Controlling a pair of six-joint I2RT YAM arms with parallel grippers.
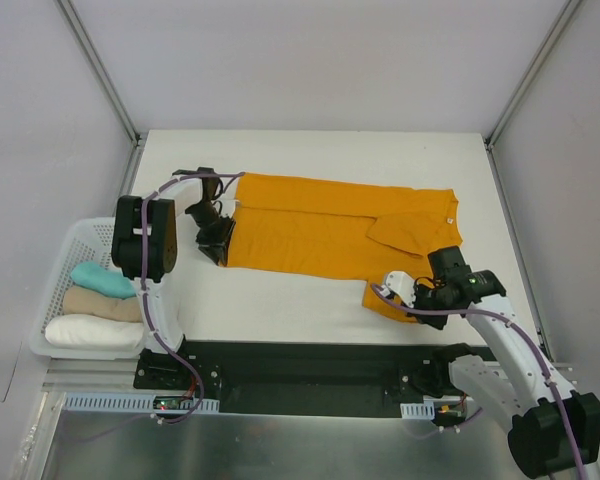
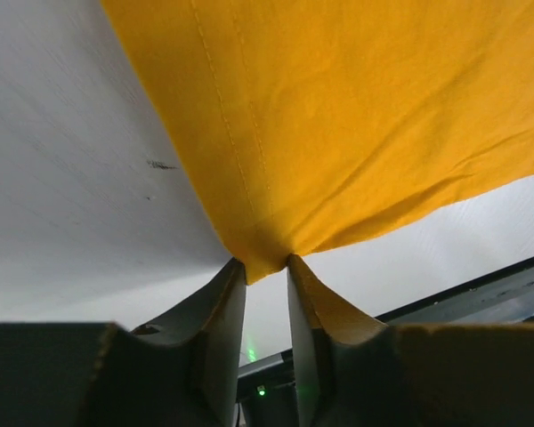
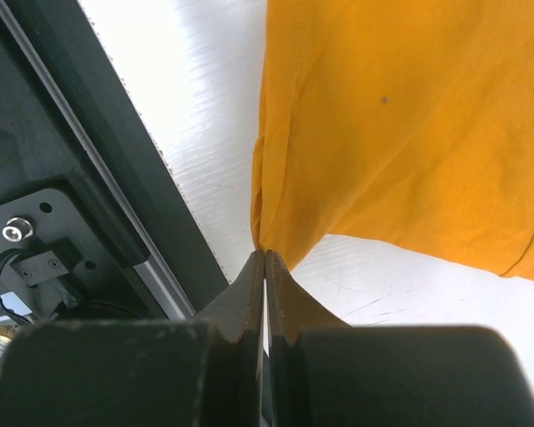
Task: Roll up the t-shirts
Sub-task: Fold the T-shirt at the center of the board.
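A bright orange t-shirt lies spread flat across the white table, with one sleeve folded in at the right. My left gripper is at its near left corner. In the left wrist view the gripper is closing on that puckered corner of the shirt between its tips. My right gripper is at the shirt's near right edge. In the right wrist view the gripper is shut tight on a gathered fold of the shirt, lifted slightly off the table.
A white basket stands off the table's left edge and holds rolled teal, tan and white t-shirts. A black rail runs along the near table edge. Grey walls enclose the back and sides.
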